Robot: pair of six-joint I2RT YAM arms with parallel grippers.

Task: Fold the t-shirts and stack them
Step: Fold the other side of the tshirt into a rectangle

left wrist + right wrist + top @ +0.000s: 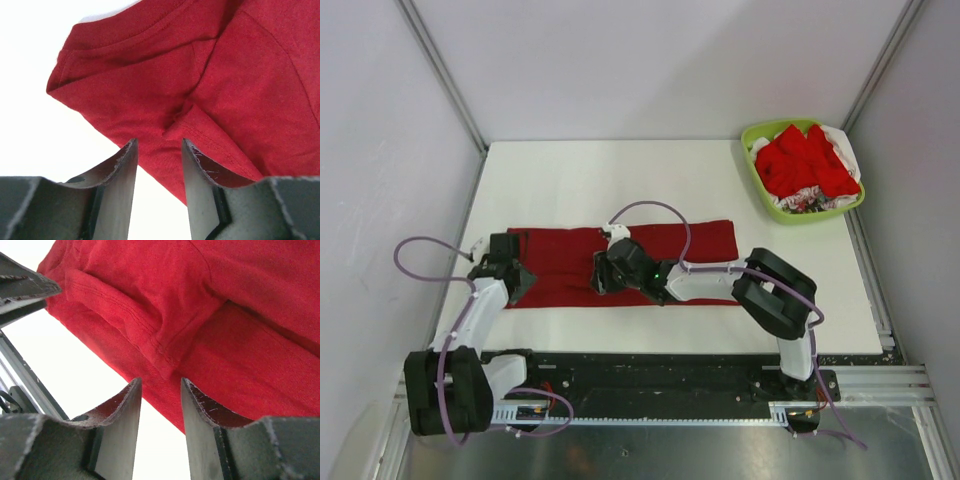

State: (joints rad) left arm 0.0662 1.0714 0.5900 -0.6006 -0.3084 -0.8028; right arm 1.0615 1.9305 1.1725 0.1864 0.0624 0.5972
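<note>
Crimson t-shirt (705, 242): lies flat as a long, narrow band on the near half of the white counter (620, 180). Its long axis runs parallel to the near edge, from close to the left edge to right of centre.

Left gripper (512, 272): sits at the band's left end. In the left wrist view its fingers stand a narrow gap apart with nothing between them. The shirt (200, 75) lies directly ahead of the tips (159, 142) and to their right, and a folded sleeve hem points at the gap.

Right gripper (605, 272): reaches across to the band's middle, at its near hem. In its wrist view the fingers are likewise narrowly parted and empty (161, 381), with cloth (200, 300) just beyond them and a stitched fold edge ending at the gap.

Deciding relation: both grippers face the same near long edge, the left at one end and the right at mid-length. The band's right end has no gripper beside it. This suggests a fold across the long axis, with the left arm nearer the end to be carried.

Basket (775, 212): lime-green plastic, at the far right corner, well apart from the band.

Basket contents: bright red shirts (805, 160) heaped on top, white cloth (842, 142) at the far side and patterned fabric (810, 203) at the near rim. All are unfolded.

Stack: none visible yet.
</note>
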